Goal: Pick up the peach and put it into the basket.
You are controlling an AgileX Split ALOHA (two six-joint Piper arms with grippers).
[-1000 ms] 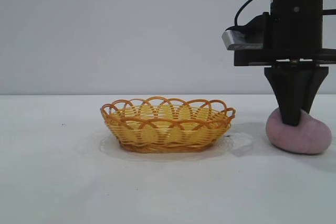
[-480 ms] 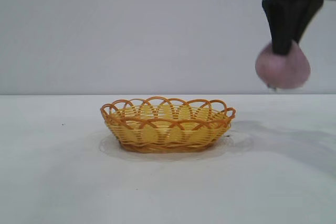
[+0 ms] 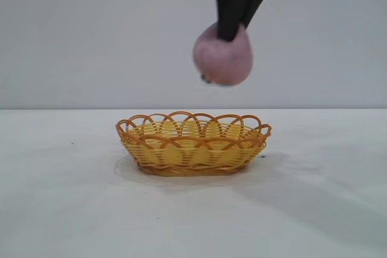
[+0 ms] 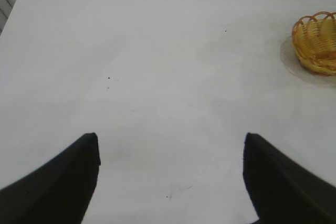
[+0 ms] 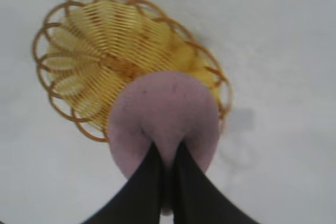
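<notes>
Nearest to you in the exterior view is bare white table, with a soft shadow running off to the right of the basket. Next back sits the basket, upright on the table, yellow woven sides, orange looped rim, nothing inside it that you can see. Above it, well clear of the rim, hangs the peach, pinkish-mauve, off the table completely and sitting over the right half of the basket. Your right gripper comes down from the top edge and has the peach pinched at its top; the dark fingers taper to a narrow point pressed into the fruit, so the jaws are closed nearly together on it. Behind all that you only get plain grey wall.

Right wrist view agrees: the two fingers meet in a tight V on the peach, and the basket lies below and beyond it, partly covered by the fruit.

Your left gripper is out of the exterior view. Its wrist view shows both fingertips spread wide apart, holding nothing, over bare table, with the basket off at the far edge, well apart from it
</notes>
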